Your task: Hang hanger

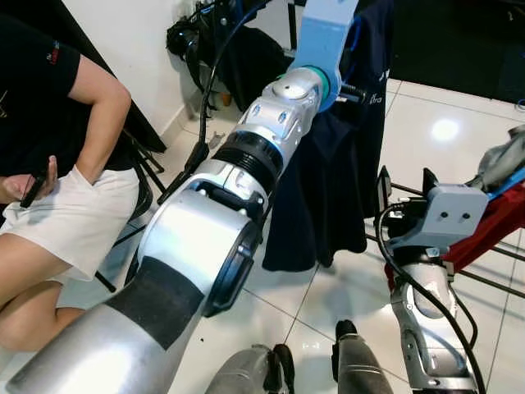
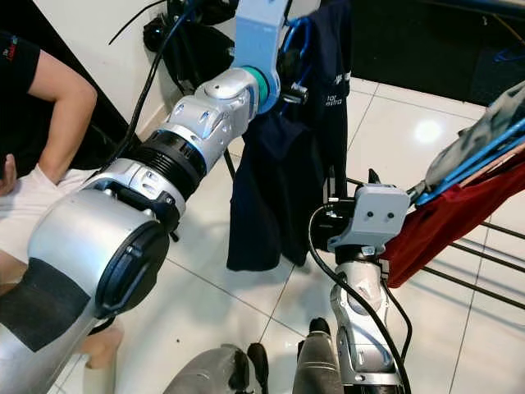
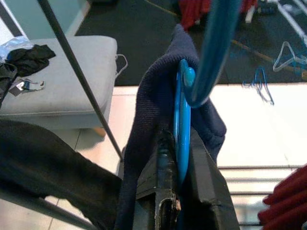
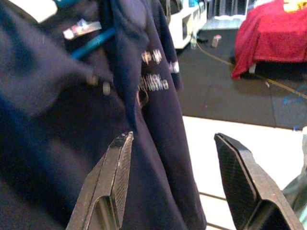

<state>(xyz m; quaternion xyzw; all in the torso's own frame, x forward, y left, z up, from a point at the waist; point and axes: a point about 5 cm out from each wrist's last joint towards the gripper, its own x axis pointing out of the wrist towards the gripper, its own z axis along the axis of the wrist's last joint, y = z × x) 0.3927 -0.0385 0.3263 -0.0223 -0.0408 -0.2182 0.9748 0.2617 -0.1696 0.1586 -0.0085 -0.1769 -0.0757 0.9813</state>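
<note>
My left arm reaches up and forward. In the left wrist view its gripper is shut on a blue hanger that carries a navy garment. The thicker, blurred blue curve is the hanger's own hook. The garment hangs down below the left wrist. My right gripper stands open close beside the garment, with nothing between its fingers. In the eye views the right gripper is low, to the garment's right.
A person sits at the left, close to my left arm. A drying rack with red cloth stands at the right. A thin dark rod slants past the garment, with a grey cushion behind. White tiled floor lies below.
</note>
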